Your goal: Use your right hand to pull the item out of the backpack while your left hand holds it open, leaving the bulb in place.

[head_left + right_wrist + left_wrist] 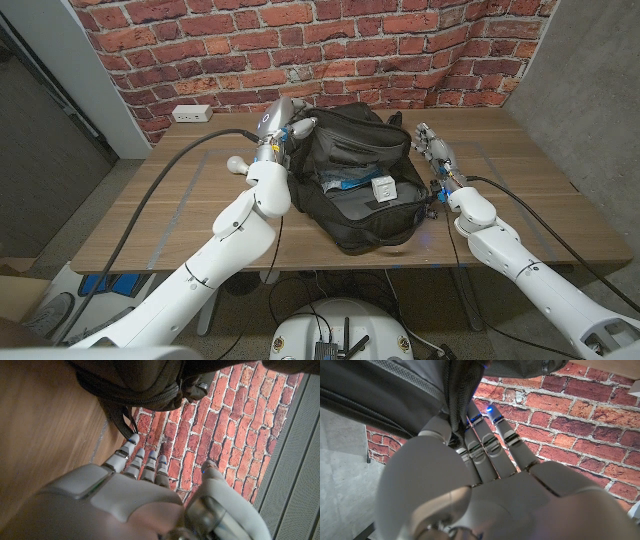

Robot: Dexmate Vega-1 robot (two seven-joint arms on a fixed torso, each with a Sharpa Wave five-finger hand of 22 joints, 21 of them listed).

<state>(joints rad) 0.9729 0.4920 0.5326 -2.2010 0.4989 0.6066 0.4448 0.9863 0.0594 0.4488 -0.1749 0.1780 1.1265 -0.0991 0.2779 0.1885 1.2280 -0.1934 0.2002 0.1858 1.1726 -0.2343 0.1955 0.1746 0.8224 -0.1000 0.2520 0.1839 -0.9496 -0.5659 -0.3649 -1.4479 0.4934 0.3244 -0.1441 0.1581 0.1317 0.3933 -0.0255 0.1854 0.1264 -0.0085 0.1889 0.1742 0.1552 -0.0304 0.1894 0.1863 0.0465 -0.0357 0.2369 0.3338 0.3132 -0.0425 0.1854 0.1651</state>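
Holding the black backpack [358, 185] open is the left hand [285, 128], fingers [479, 430] hooked on the fabric rim at the bag's back-left; the bag lies mid-counter [540, 190]. Right hand [432, 148] hangs released just beside the bag's right side, fingers spread, grasping nothing, w/ a strap [122, 420] dangling near its fingertips.

Risks, as a judgement: a small white box w/ a printed picture [383, 190] sits just inside the opening next to a blue-and-white item [345, 182]. If that box is the bulb's, the right hand could snag it by mistake or drag it out along w/ the target. Fabric could also slip off the left fingers, letting the mouth sag shut on the reach.

Hard to tell: which item is which, what's printed on the box, anything deeper inside. Left thumb contact is hidden by fabric.
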